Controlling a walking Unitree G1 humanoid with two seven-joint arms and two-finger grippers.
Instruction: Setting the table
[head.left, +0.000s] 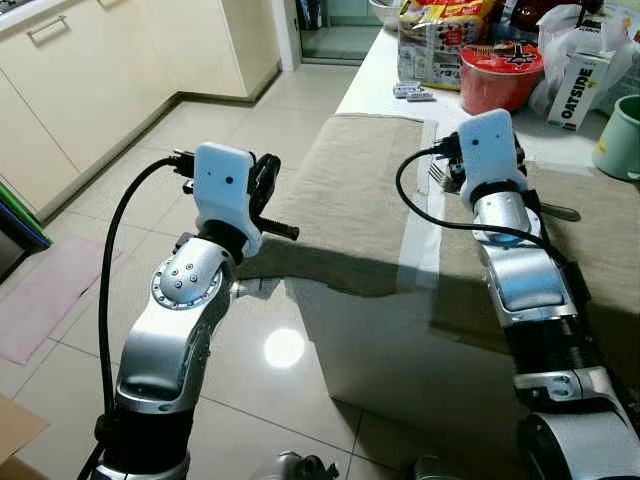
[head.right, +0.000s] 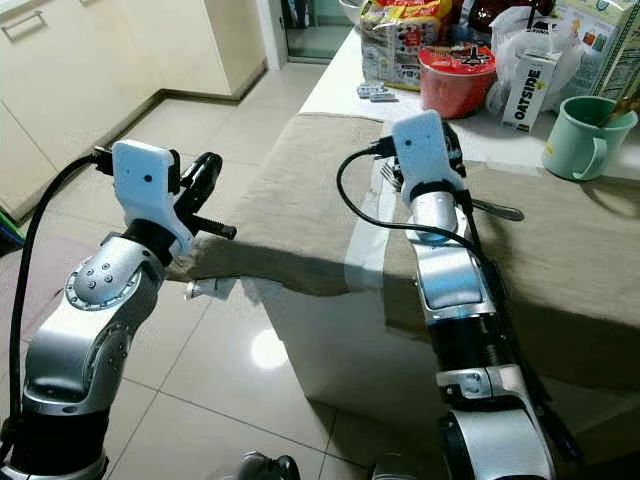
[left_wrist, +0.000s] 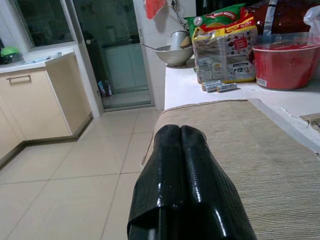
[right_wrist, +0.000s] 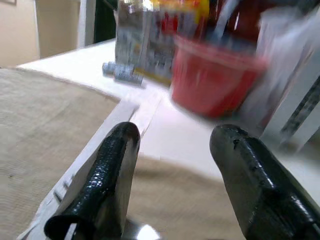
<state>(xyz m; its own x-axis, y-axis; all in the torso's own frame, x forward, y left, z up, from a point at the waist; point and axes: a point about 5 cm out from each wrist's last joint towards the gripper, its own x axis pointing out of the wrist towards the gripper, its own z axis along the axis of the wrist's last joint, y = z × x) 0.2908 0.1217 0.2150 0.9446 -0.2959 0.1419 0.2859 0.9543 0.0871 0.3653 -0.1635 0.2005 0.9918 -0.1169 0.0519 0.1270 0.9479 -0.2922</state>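
While the head camera's left eye looks down over both silver arms, the right gripper (head.left: 462, 160) hangs over the gap between two woven beige placemats (head.left: 350, 190) on the white table (head.left: 375, 80), directly above a metal fork (head.left: 437, 175) whose tines peek out on its left and whose handle runs out to the right past the wrist. Far along the table stand a red instant-noodle bowl (head.left: 500, 75), an Oatside carton (head.left: 578, 88) and a snack multipack (head.left: 435, 40). The left gripper (head.left: 268, 200) is held off the table's left edge, above the tiled floor (head.left: 130, 190). From the right eye the same layout shows, plus a green mug (head.right: 580, 140) at the far right, near the fork's handle end. The left wrist view shows that gripper's two black fingers (left_wrist: 170, 170) pressed flat together, holding nothing, pointed along the left placemat's left edge toward the white bowl at the table's far end. The right wrist view, blurred, shows its fingers (right_wrist: 110, 175) spread wide with a glint of metal low between them, most likely the fork, not yet pinched. As a judgement, the fork is light, rigid and slick, lying flat on the mat; closing across the narrow neck or mid-handle looks safest, since a grip near either end would let it pivot or slip.
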